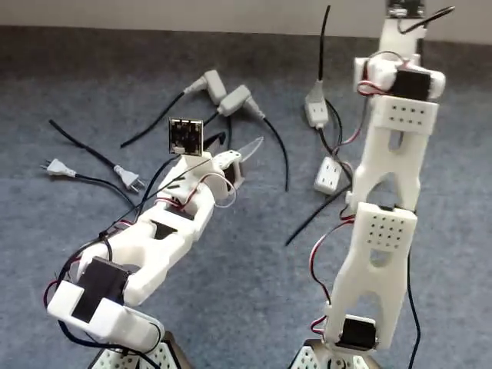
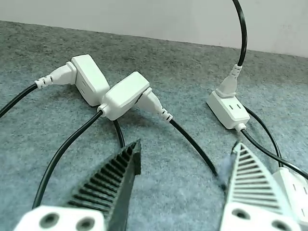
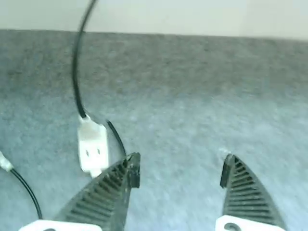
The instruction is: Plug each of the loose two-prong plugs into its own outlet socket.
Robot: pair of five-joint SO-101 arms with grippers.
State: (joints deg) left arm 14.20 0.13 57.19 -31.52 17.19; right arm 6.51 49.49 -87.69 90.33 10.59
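**gearhead_k:** Where's the left gripper [image 2: 187, 147] sitting? It's looking wide open to me.

**plugwatcher:** Yep, its jaws are gaping with nothing between them. It's hanging over the carpet [image 1: 254, 307], pointing at two corded white blocks [image 2: 89, 79] [image 2: 125, 95] that are lying end to end. My guess is it's lining up on one of those rather than gripping anything.

**gearhead_k:** And the loose plugs?

**plugwatcher:** Both are lying out to the left of that arm, well apart from its gripper: one plug [image 1: 58, 167], and the second plug [image 1: 132, 181] near it. Neither is going into a socket yet.

**gearhead_k:** Right gripper [image 3: 180, 161]?

**plugwatcher:** It's also spread and holding nothing, with a slotted socket [image 3: 92, 147] lying just beside its dark jaw. I'm guessing it's moving to steady that socket once a plug is coming in.
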